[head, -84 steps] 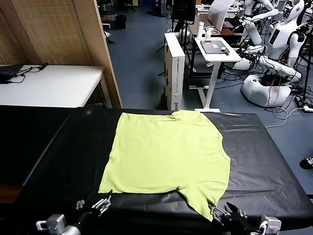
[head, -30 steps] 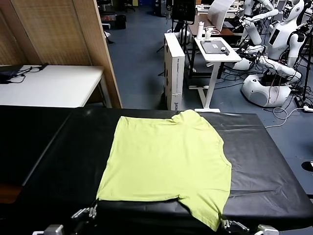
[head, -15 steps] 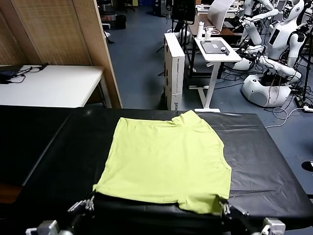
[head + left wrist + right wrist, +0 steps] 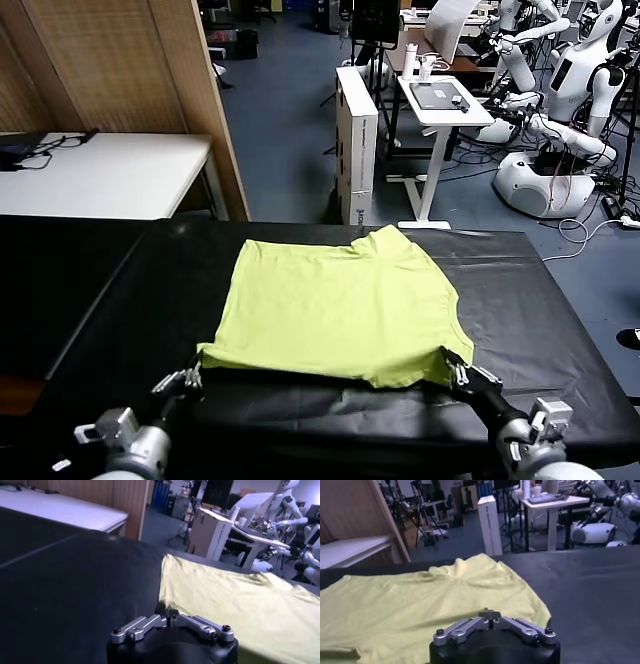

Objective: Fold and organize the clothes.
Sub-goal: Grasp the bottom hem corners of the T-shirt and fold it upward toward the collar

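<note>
The left gripper (image 4: 195, 377), lower left of the head view, is closed on the near left corner of the T-shirt (image 4: 335, 305). The right gripper (image 4: 452, 369), lower right, pinches the near right corner. The shirt lies mid-frame on the black table (image 4: 120, 300), its near edge lifted.

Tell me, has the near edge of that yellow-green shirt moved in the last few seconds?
Yes. The T-shirt near edge has moved up and away from the table's front edge, toward the white box, pinched by the left gripper and right gripper.
</note>
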You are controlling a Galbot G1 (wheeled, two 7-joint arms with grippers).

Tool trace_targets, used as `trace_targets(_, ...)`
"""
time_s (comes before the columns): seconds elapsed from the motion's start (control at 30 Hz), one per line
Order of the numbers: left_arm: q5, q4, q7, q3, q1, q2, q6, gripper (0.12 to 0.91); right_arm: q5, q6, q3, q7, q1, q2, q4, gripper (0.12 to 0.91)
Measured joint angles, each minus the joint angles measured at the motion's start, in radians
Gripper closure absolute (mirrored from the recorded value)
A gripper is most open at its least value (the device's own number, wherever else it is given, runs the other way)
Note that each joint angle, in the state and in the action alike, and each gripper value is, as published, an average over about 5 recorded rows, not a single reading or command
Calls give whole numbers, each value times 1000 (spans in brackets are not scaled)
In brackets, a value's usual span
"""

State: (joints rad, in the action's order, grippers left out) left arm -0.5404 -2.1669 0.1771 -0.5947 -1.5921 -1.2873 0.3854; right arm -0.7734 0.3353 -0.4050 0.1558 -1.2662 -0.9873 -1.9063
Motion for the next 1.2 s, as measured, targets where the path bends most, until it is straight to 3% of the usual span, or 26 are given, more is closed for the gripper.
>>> trace_targets(0.47,2,118,-1,31,107,46,1,884,18,4,75,6,126,1,118,885)
trace_targets(1.2,-8,257,-5,92,218,113,3,877,19,5,60,21,123,-1,119,885)
